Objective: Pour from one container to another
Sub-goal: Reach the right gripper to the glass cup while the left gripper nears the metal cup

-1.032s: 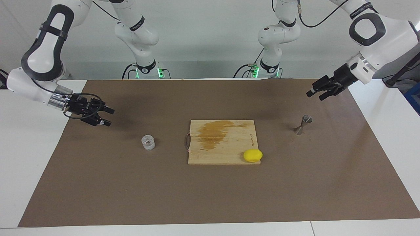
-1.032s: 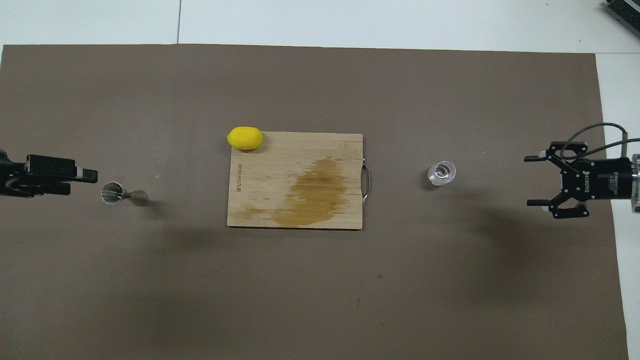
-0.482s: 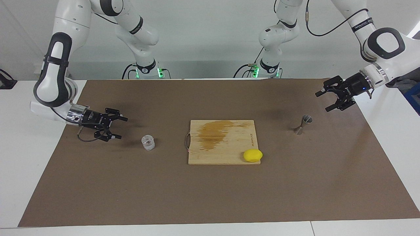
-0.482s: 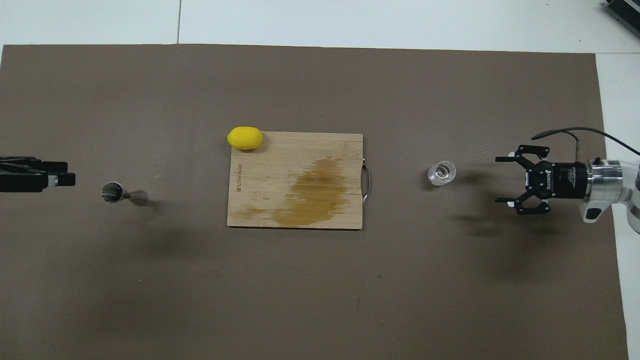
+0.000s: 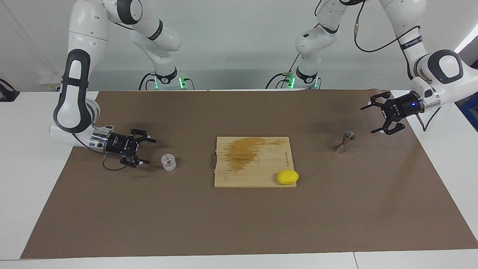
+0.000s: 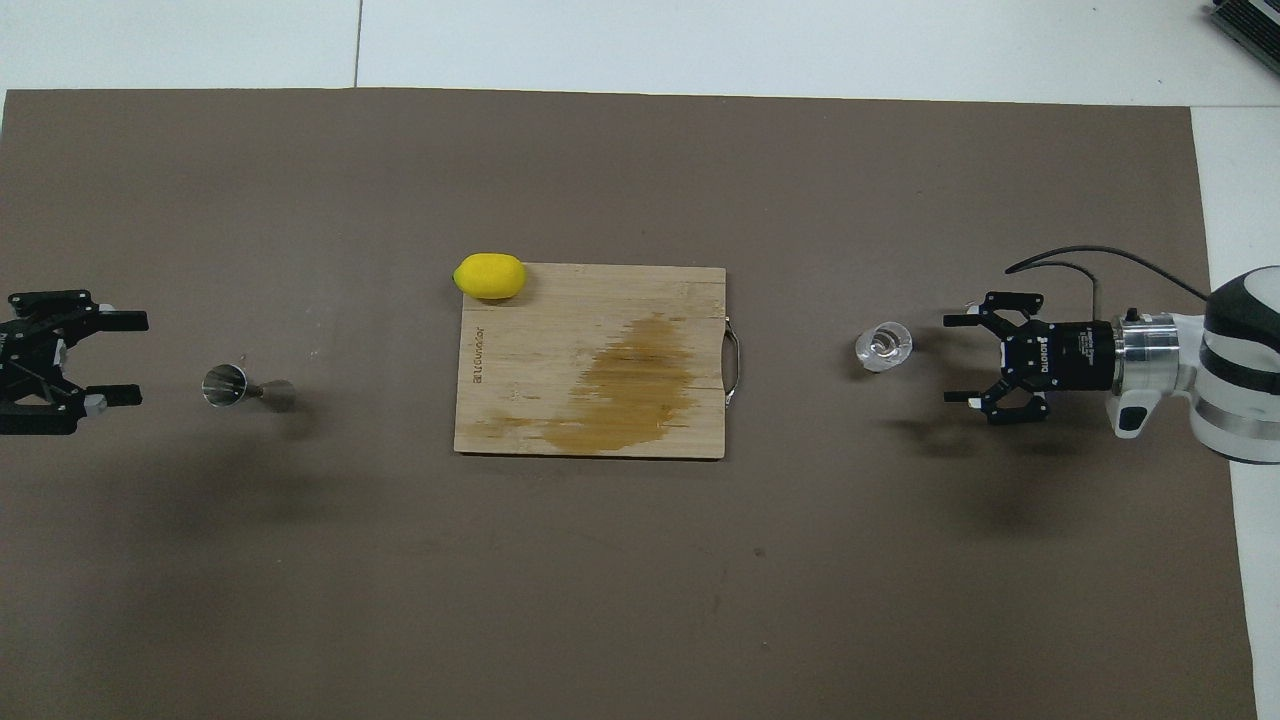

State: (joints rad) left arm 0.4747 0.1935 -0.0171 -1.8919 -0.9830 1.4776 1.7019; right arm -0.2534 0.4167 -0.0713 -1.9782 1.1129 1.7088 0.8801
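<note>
Overhead view: right claw (image 6: 953,358) gapes empty at 3 o'clock of cup (image 6: 884,346); left claw (image 6: 124,357) gapes empty at 9 o'clock of jigger (image 6: 240,387).

A cutting board (image 5: 253,161) lies in the middle of a mat (image 5: 239,224) that covers most of the table (image 5: 22,179). A lemon (image 5: 287,177) sits on the board's corner farthest from the robots, toward the left arm's end. The glass cup (image 5: 168,162) stands on the mat beside the board's handle (image 5: 213,160), toward the right arm's end; the right gripper (image 5: 146,151) is low over the mat just beside the cup, apart from it. The jigger (image 5: 345,141) stands upright on the mat toward the left arm's end, well apart from the board, with the left gripper (image 5: 370,119) in the air near it, not touching.
</note>
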